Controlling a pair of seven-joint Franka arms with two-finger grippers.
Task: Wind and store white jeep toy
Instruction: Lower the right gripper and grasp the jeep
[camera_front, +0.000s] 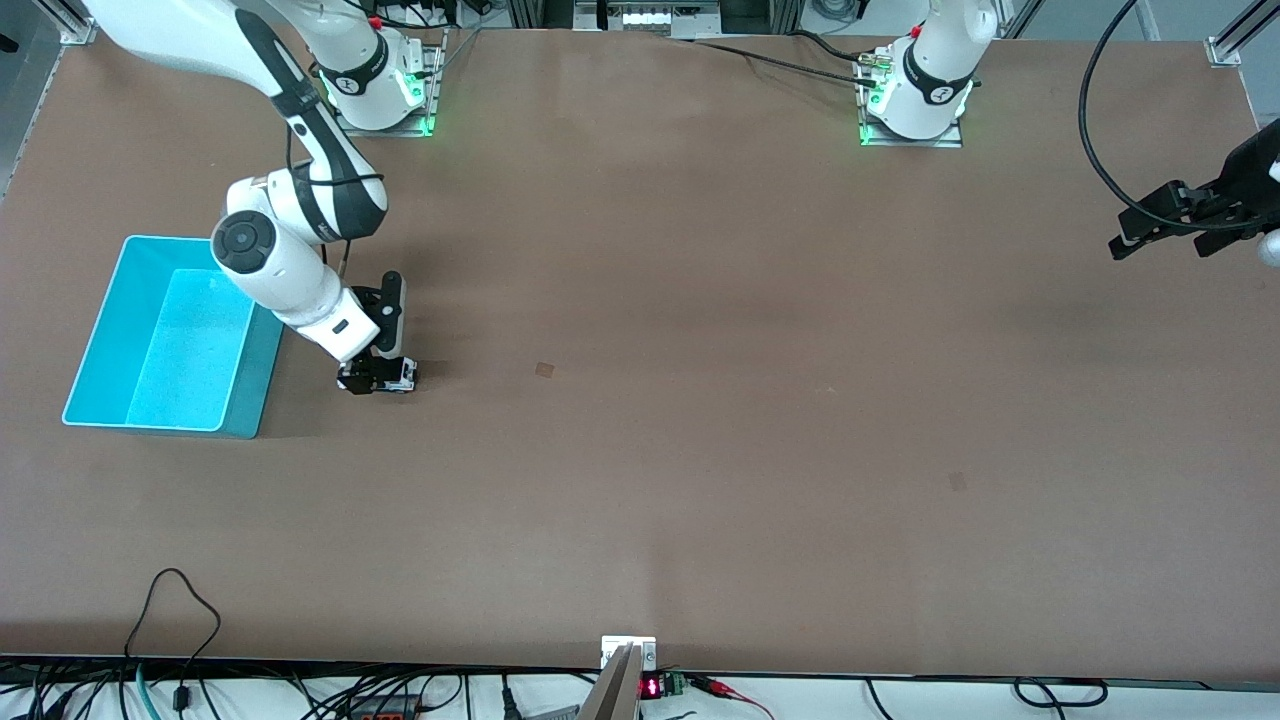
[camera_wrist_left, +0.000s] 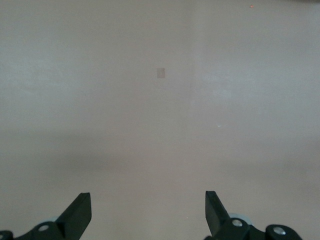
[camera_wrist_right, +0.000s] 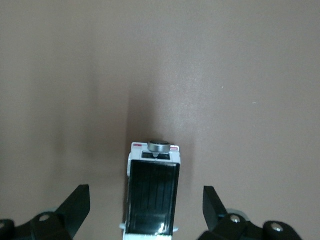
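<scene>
Most of the flat brown table (camera_front: 700, 450) lies bare across the centre, lower half and right of the front view, so a gripper could pass freely there. At middle left, the open cyan plastic bin (camera_front: 100, 345) blocks the way, with the small white jeep toy with its black roof (camera_front: 385, 375) just beside it. The right gripper (camera_wrist_right: 145, 205) straddles that toy, fingers spread apart, clear table ahead. The left gripper (camera_wrist_left: 147, 212) waits, spread, over bare table at the right edge.

white jeep toy (camera_front: 385, 376), upright, beside bin (camera_front: 100, 350)
</scene>
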